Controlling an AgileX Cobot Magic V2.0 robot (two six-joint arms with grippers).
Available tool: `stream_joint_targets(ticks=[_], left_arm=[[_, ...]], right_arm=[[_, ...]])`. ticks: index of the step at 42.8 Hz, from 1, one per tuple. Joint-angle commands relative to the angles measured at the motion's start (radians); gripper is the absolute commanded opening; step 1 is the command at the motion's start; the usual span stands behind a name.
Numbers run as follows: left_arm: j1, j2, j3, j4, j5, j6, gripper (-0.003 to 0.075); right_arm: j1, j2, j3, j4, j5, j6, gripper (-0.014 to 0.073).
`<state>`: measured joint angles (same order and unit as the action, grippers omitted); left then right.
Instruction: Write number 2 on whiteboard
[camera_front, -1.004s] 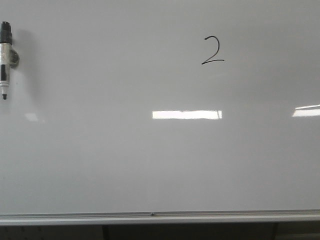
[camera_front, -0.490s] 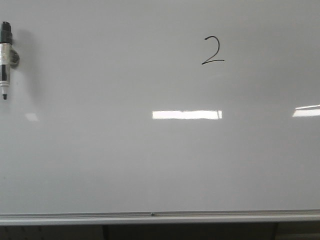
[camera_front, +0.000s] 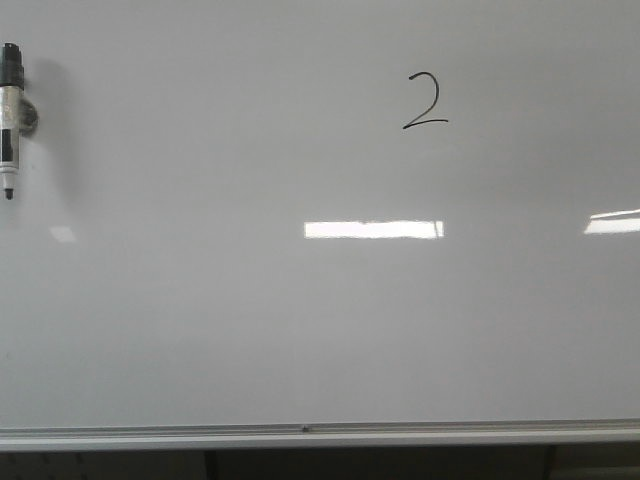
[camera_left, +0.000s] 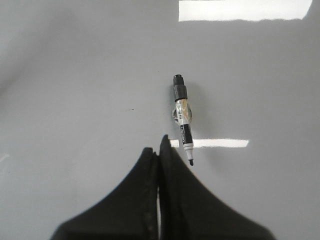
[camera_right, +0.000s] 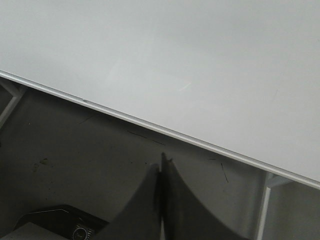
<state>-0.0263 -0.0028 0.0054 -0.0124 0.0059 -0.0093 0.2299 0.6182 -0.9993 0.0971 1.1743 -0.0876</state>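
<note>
Bright rectangular ceiling-light reflections gleam at mid-frame and the right edge of the front view, while below lies a dark grey scuffed floor crossed by pale metal stand legs.

I count one whiteboard, one handwritten number 2, one black marker pen, and two grippers, left and right.
</note>
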Motion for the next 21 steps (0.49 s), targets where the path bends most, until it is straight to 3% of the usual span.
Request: stream_joint_targets(ticks=[1,21], left_arm=[[0.002,-0.028,0.035,-0.034,-0.039,0.033,-0.002],[0.025,-0.03,0.035,-0.034,-0.035,0.033,-0.002]], right_arm=[[-0.007,0.006,-0.03,-0.004,-0.056,0.004,-0.0069],[-0.007,0.006,-0.03,-0.004,-0.056,0.004,-0.0069]])
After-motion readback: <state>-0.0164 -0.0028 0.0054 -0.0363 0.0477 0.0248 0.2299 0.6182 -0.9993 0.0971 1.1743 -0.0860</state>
